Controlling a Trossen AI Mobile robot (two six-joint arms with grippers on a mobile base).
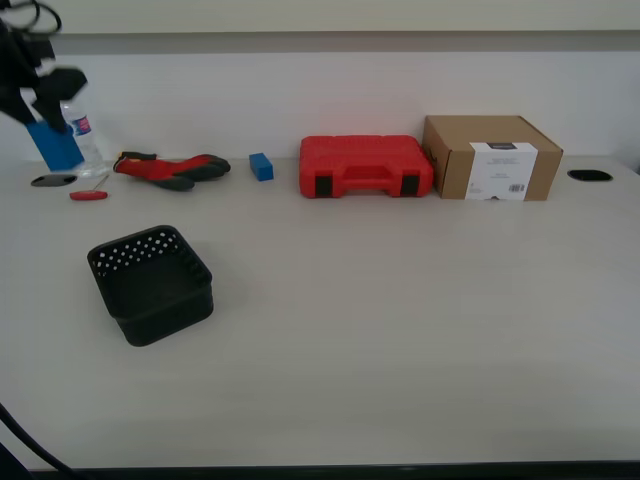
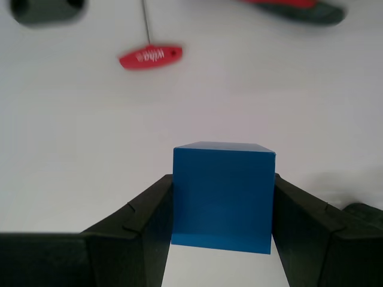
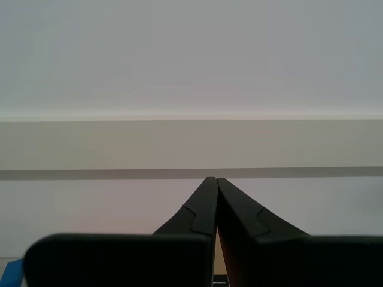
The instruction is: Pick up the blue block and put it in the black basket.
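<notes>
The blue block (image 1: 55,145) hangs above the table at the exterior view's far left, behind the basket. My first gripper (image 1: 45,108) is shut on it. In the first wrist view the blue block (image 2: 222,197) fills the gap between the two black fingers (image 2: 149,215) of my first gripper (image 2: 221,179). The black basket (image 1: 165,315) stands on the table in front of the block and a little toward the exterior view's right; nothing shows inside it. My second gripper (image 3: 213,179) is shut on nothing and points at a pale wall; the exterior view does not show it.
Along the back of the table lie a red-handled tool (image 1: 88,195), a red and black item (image 1: 170,168), a small blue cube (image 1: 261,166), a red case (image 1: 365,166) and a cardboard box (image 1: 490,158). A clear bottle (image 1: 85,135) stands behind the held block.
</notes>
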